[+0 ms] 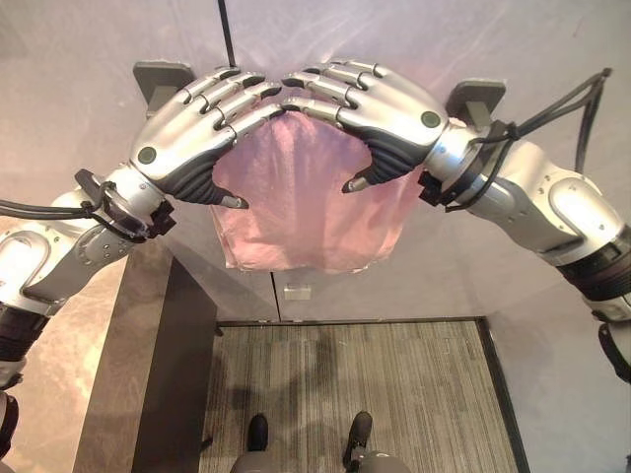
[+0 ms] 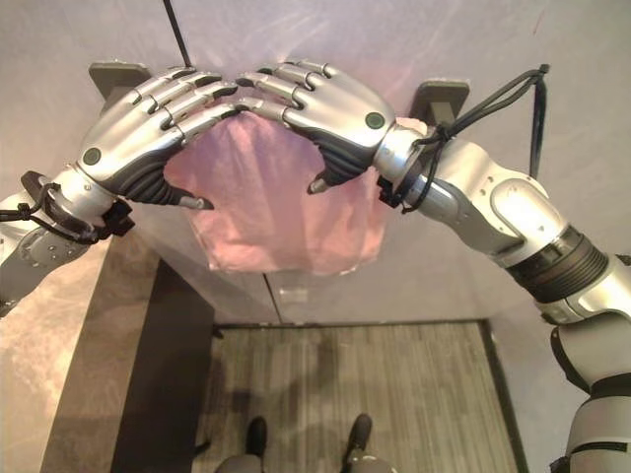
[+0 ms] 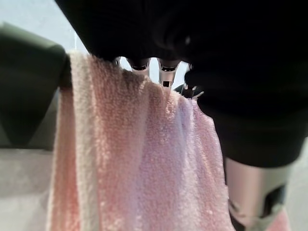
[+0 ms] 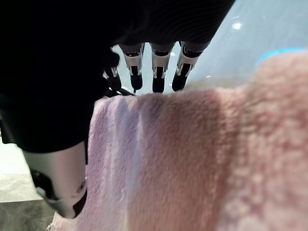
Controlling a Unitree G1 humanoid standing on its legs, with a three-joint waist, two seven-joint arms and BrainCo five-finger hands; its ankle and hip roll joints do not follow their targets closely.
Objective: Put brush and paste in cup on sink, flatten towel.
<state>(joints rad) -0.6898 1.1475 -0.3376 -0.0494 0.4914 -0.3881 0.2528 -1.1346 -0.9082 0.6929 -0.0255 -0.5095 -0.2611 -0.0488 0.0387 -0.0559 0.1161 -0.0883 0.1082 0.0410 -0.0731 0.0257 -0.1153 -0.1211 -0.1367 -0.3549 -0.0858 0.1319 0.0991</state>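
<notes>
Item: pink terry-cloth towel (image 1: 296, 212), hanging at the centre of the head views over a rail between two dark grey wall brackets (image 1: 161, 79). The cloth hangs bunched toward the middle, with vertical folds visible in both wrist views; its lower edge ends above the seam of the pale cabinet doors (image 1: 276, 296).

Step in hand, as judged: flattening the towel. Done well, it calls for both hands to slide apart along the top edge toward the brackets, palms kept light on the cloth so the folds spread rather than drag off the rail.

Left hand (image 1: 192, 123): upper left of centre, fingers (image 1: 242, 99) extended and slightly bowed, resting on the towel's top edge; thumb hanging free in front of the cloth. Nothing clamped.

Right hand (image 1: 380, 103): upper right of centre, same posture, fingers (image 4: 156, 72) straight over the rail and thumb loose. Fingertips of the two hands nearly meet above the towel's middle.

Surface and room: pale grey glossy wall (image 1: 79, 39) across the top of the frame; grey striped floor mat (image 1: 365, 394) at lower centre; dark brown panel edge (image 1: 158, 365) with a beige stone-like surface (image 1: 59, 374) at lower left.

Brush, paste, cup: location cannot be told.
</notes>
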